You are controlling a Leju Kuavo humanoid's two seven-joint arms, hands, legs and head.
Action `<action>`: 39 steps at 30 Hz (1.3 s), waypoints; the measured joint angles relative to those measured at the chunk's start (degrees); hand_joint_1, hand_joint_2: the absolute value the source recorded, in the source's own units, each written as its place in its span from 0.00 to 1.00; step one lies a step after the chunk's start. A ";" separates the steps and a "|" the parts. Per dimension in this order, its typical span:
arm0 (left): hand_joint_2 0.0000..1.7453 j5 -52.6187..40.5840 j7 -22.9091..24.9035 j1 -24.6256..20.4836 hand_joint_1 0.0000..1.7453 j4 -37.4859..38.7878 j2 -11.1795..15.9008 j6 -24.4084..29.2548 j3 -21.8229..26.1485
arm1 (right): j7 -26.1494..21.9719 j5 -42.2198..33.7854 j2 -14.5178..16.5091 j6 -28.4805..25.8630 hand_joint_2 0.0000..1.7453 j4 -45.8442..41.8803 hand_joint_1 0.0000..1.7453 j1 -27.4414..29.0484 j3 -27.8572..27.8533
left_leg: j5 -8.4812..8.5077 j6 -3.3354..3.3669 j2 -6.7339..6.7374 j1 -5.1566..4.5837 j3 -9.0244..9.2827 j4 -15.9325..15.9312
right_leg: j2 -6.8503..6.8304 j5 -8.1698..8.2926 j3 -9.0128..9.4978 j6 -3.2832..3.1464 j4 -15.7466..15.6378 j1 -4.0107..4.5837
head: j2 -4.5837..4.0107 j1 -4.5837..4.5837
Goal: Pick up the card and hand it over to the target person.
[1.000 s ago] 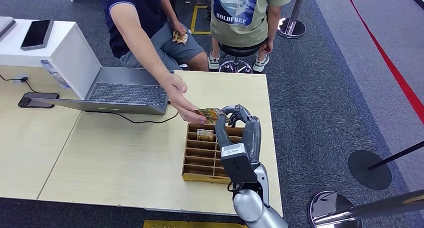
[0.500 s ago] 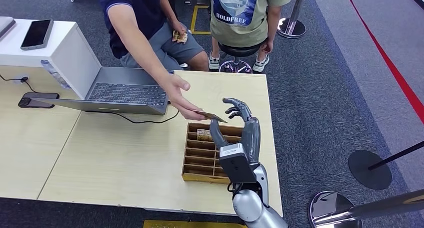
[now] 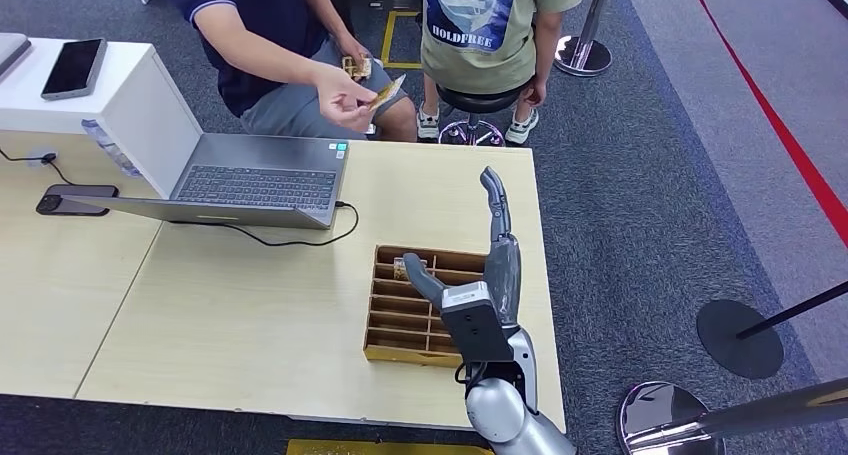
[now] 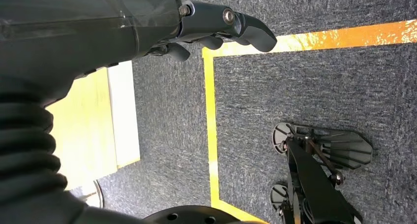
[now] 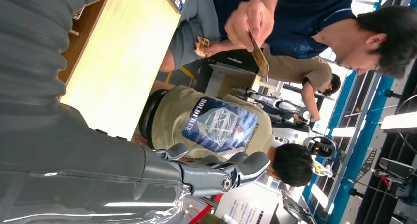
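The card is pinched in the hand of the seated person in the navy shirt, raised beyond the table's far edge; the right wrist view shows this card too. My right hand hovers over the wooden slotted box, fingers stretched out and apart, holding nothing. Another card stands in the box's far slot, beside my thumb. My left hand hangs over the carpet with nothing in it, its fingers loosely bent.
An open laptop with its cable lies at the table's far left, a dark phone beside it. Behind the table a second person in a beige T-shirt sits on a stool. Stanchion bases stand to my right.
The person took the card from my right hand and drew it back toward their body. My right hand's fingers spread and straightened over the box.
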 joint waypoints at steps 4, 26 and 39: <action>0.00 0.58 -0.06 0.06 0.00 -0.01 0.17 0.00 0.57 | 2.63 0.03 -1.73 0.00 1.00 -2.17 0.00 0.84 0.76 | 0.00 0.02 0.01 0.00 0.04 -0.03 | 0.00 0.01 0.04 -0.03 -0.03 0.01 | 0.00 0.00; 0.00 4.55 -0.66 0.44 0.00 0.18 1.00 -0.12 5.07 | 0.94 -40.77 -22.68 9.53 1.00 -11.52 0.00 13.20 -3.90 | 0.00 0.02 0.02 0.00 0.04 -0.03 | 0.01 0.01 0.04 -0.03 -0.03 0.00 | 0.00 0.00; 0.00 4.89 -1.03 0.44 0.00 0.18 1.29 -0.42 5.41 | -2.30 -48.62 -23.69 15.33 1.00 -9.48 0.00 13.74 -3.29 | -0.01 -0.02 0.01 0.01 -0.04 0.03 | 0.02 0.00 -0.04 0.03 0.03 0.00 | 0.00 0.00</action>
